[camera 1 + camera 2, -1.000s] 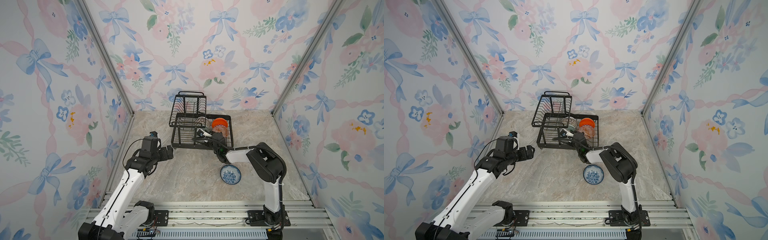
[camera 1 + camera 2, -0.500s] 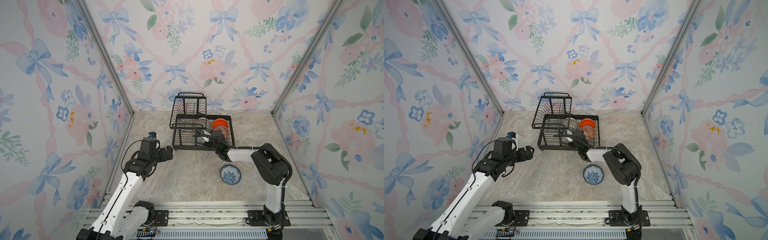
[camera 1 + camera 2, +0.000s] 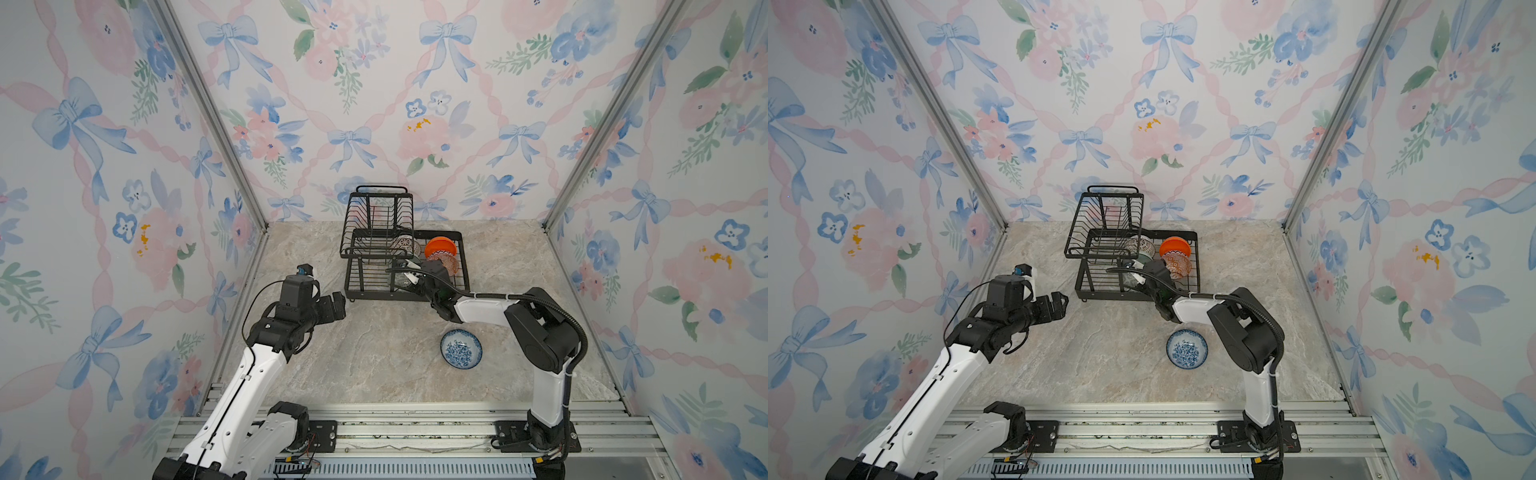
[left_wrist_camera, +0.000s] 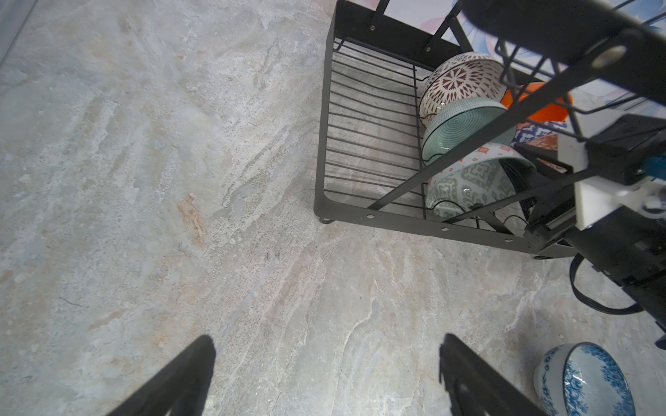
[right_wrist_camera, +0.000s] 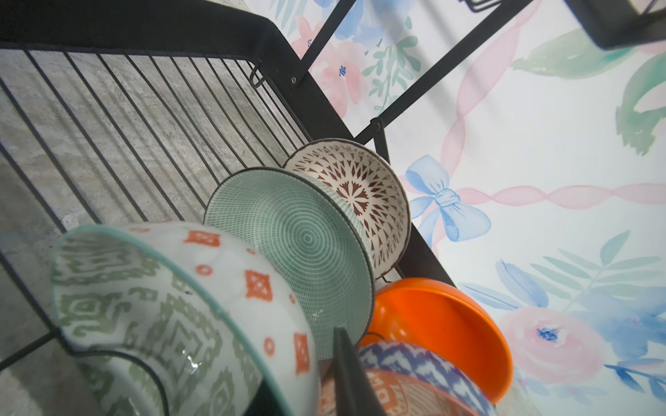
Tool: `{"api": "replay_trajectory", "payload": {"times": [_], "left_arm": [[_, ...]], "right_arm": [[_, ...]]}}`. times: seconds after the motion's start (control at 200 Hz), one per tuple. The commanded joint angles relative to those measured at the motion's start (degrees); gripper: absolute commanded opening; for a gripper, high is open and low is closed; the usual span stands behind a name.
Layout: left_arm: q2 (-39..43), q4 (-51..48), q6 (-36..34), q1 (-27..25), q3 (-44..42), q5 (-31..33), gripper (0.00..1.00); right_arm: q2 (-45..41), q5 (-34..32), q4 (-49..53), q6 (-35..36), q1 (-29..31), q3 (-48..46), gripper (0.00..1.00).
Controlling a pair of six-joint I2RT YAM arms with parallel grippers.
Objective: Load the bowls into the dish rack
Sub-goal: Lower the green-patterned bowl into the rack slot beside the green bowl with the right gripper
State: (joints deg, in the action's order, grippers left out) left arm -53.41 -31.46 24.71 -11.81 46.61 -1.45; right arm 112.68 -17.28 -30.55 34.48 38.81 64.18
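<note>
Right gripper reaches into the black wire dish rack, at the grey-green patterned bowl standing on edge in the lower tray (pinching or not, the views cannot tell). Left gripper hovers, jaws spread wide. Blue-white floral bowl sits on the marble tabletop.

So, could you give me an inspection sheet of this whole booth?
Surface: beige marbled stone-look tabletop.
Job's things: black two-tier wire dish rack; leaning on edge in its lower tray: white bowl with brown lattice, pale mint bowl, grey-green patterned bowl, plain orange bowl, orange-white geometric bowl. Blue-white floral bowl upright on the tabletop, outside the rack.
Clutter: nothing seen.
Grippers: left fingers wide open, empty; right fingers inside the rack beside the grey-green patterned bowl, grip unclear.
Cables: black cable along right arm; thin black cable looped at left wrist.
Surroundings: floral bow-print wallpaper walls; aluminium base rail.
</note>
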Motion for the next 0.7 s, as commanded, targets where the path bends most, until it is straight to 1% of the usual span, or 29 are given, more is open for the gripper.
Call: {"api": "replay_trajectory", "payload": {"times": [0.0,0.155,0.185,0.255,0.315,0.35,0.385,0.43,0.535,0.695], "left_arm": [[1.1,-1.0,0.7,0.4,-0.7,-0.7,0.98],[2.0,-1.1,0.4,0.4,-1.0,-1.0,0.98],[2.3,-1.1,0.5,0.4,-1.2,-1.0,0.98],[3.0,-1.1,0.6,0.4,-1.5,-1.0,0.98],[3.4,-1.1,0.8,0.4,-1.7,-1.0,0.98],[3.7,-1.1,0.8,0.5,-1.9,-1.0,0.98],[4.0,-1.1,0.8,0.5,-2.0,-1.0,0.98],[4.3,-1.1,1.0,0.4,-2.2,-1.0,0.98],[4.7,-1.2,1.1,0.5,-2.4,-0.9,0.98],[4.8,-1.1,1.0,0.5,-2.8,-0.5,0.98]], "right_arm": [[-3.0,-0.9,0.7,-0.6,0.9,0.3,0.29],[-4.4,-1.3,0.9,-0.8,0.9,-0.9,0.46],[-4.6,-1.2,1.0,-0.9,0.9,-1.0,0.50],[-5.0,-1.2,1.3,-1.0,0.9,-1.4,0.67],[-5.1,-1.1,1.4,-1.1,0.9,-1.7,0.85],[-5.3,-1.1,1.4,-1.4,0.8,-1.8,0.92],[-5.3,-0.9,1.4,-1.5,0.8,-1.8,0.97],[-5.3,-0.9,1.3,-1.7,0.7,-2.0,1.00],[-5.4,-0.9,1.3,-2.3,0.7,-2.0,0.97],[-5.8,-1.0,0.7,-2.8,0.7,-2.6,0.97]]}}
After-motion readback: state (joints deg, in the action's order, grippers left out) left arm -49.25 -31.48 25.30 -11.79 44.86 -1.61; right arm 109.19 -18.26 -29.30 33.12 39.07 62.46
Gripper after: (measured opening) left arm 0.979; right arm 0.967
